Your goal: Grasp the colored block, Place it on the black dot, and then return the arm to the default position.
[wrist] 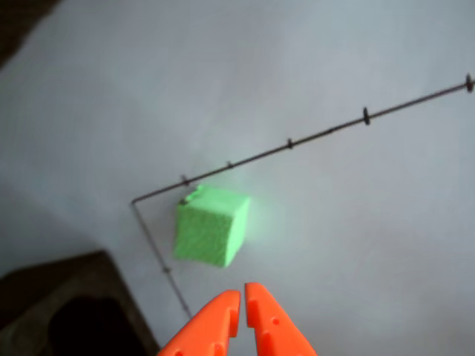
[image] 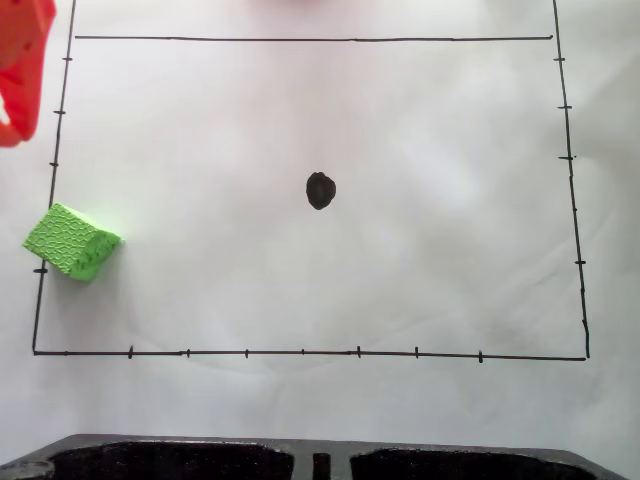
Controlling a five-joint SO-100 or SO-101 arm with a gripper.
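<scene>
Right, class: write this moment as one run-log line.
phase: approach | claw: shut, empty, short of green block | block: on left border line, untouched | black dot: uncovered

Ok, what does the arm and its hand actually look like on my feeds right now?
The hand is bright orange plastic: in the wrist view, two smooth fingers tapering to points, with small round dimples near the bottom edge. In the fixed view, a chunky orange part of the arm with a curved notch enters at top left. No cables or markings are visible.
</scene>
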